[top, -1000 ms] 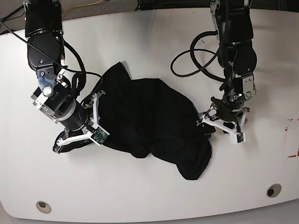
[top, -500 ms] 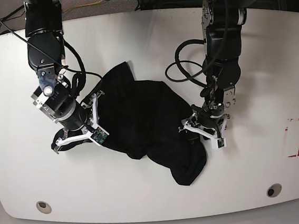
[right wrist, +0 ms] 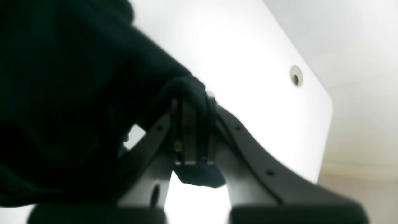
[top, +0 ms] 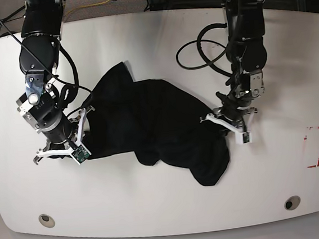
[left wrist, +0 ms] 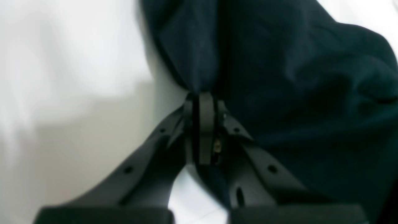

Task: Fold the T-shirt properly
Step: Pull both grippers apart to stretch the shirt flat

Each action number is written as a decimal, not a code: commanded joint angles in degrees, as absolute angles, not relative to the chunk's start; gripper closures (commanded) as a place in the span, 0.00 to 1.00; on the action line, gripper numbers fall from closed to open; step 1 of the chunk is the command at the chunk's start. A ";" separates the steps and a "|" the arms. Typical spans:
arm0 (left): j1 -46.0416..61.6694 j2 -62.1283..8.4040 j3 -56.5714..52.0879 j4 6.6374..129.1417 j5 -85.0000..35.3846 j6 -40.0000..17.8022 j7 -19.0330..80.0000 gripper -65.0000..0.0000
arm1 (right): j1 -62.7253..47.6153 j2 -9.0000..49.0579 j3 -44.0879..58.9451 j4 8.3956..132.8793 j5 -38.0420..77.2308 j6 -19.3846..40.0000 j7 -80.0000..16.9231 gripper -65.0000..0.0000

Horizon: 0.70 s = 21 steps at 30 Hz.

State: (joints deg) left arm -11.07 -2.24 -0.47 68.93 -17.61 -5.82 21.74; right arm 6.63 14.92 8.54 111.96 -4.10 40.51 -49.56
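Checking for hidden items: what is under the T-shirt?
Only the white table shows around the bunched T-shirt. Whatever lies beneath the cloth is covered; no lump suggests another object.

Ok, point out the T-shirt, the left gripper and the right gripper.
T-shirt [top: 154, 120]: base view, middle of the black fabric.
left gripper [left wrist: 203, 99]: left wrist view, shut fingertips pinching fabric.
right gripper [right wrist: 192, 104]: right wrist view, fingertips clamped on fabric.
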 commanded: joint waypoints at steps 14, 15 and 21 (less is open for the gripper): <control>20.70 -13.14 -4.18 106.95 -17.71 -7.87 25.36 1.00 | 5.85 14.11 12.88 112.84 -4.00 40.00 -48.22 1.00; 21.67 -13.14 -4.53 107.47 -17.71 -8.75 25.36 0.99 | 5.49 14.11 12.79 112.84 -4.00 40.00 -48.13 1.00; 23.96 -11.03 -10.07 108.53 -17.71 -13.05 25.36 0.48 | 5.41 11.12 12.62 112.84 -4.26 40.00 -48.04 1.00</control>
